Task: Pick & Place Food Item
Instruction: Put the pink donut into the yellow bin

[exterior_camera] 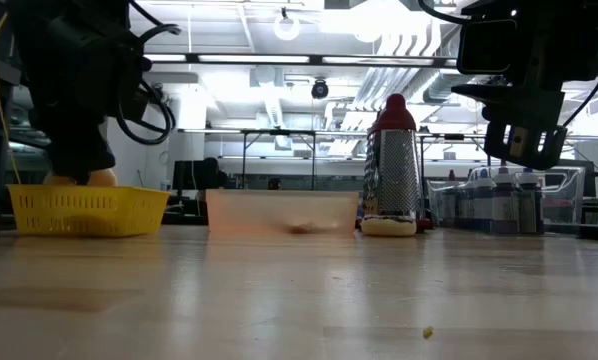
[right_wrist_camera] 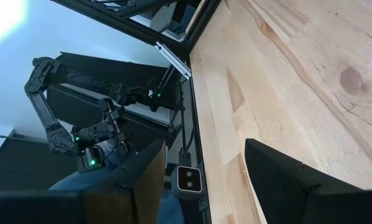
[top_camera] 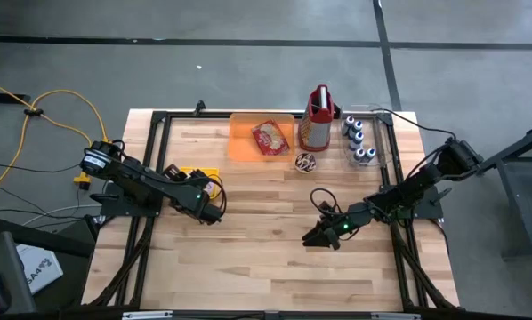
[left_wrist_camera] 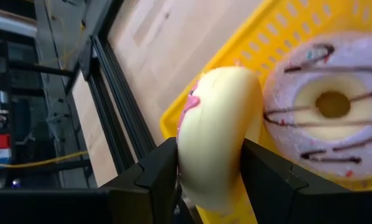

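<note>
My left gripper (left_wrist_camera: pixel 211 149) is over the yellow basket (top_camera: pixel 201 171) at the table's left side and is shut on a pale donut with pink icing (left_wrist_camera: pixel 220 124). In the low view that donut (exterior_camera: pixel 101 178) shows just above the basket's rim (exterior_camera: pixel 87 192). A second donut, with lilac icing and dark stripes (left_wrist_camera: pixel 332 106), lies flat in the basket. My right gripper (top_camera: pixel 319 237) hangs open above bare wood at the table's middle right, and its fingers (right_wrist_camera: pixel 279 168) have nothing between them. My left gripper pinches the pale donut (left_wrist_camera: pixel 201 106) between its two fingers, one on the iced face and one on the plain face. The donut stands on edge in the hold, above a corner of the yellow basket (left_wrist_camera: pixel 173 118). The fingers hide only its sides.
At the far edge stand an orange tray (top_camera: pixel 241 142) with a packet of food (top_camera: pixel 270 136), a red-topped metal grater (top_camera: pixel 317 120), a clear box of small bottles (top_camera: pixel 358 140) and a small round item (top_camera: pixel 305 162). A black frame rail (top_camera: pixel 156 160) borders the table. The near half is bare wood.
</note>
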Motion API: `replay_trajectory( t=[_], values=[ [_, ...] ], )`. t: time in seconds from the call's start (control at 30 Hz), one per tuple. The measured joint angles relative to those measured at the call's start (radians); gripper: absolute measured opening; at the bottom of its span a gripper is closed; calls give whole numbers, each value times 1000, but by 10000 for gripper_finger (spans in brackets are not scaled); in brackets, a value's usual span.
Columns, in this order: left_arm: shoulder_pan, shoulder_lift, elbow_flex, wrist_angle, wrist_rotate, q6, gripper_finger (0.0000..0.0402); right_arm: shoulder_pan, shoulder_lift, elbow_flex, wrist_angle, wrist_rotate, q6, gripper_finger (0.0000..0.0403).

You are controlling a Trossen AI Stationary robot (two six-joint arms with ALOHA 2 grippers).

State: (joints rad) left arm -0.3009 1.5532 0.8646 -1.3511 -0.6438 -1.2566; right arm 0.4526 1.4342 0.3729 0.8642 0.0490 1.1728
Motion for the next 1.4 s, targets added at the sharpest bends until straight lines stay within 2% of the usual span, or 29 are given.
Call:
replay_trajectory(
  t=[0.1, 0.47, 0.77, 0.93, 1.2, 1.4],
  values=[
    [7, 0, 0, 2, 30, 7, 159, 0, 0, 0, 0, 0, 0, 207],
    [26, 0, 0, 2, 31, 30, 160, 0, 0, 0, 0, -3, 0, 207],
    [26, 0, 0, 12, 44, 25, 197, 0, 0, 0, 0, -5, 0, 207],
    [26, 0, 0, 72, 71, 39, 201, 0, 0, 0, 0, -7, -20, 207],
    [26, 0, 21, 84, 67, 84, 201, 0, 0, 0, 0, -7, -21, 207],
    [26, 0, 81, 45, 26, 126, 201, 0, 0, 0, 0, -7, -21, 207]
  ],
)
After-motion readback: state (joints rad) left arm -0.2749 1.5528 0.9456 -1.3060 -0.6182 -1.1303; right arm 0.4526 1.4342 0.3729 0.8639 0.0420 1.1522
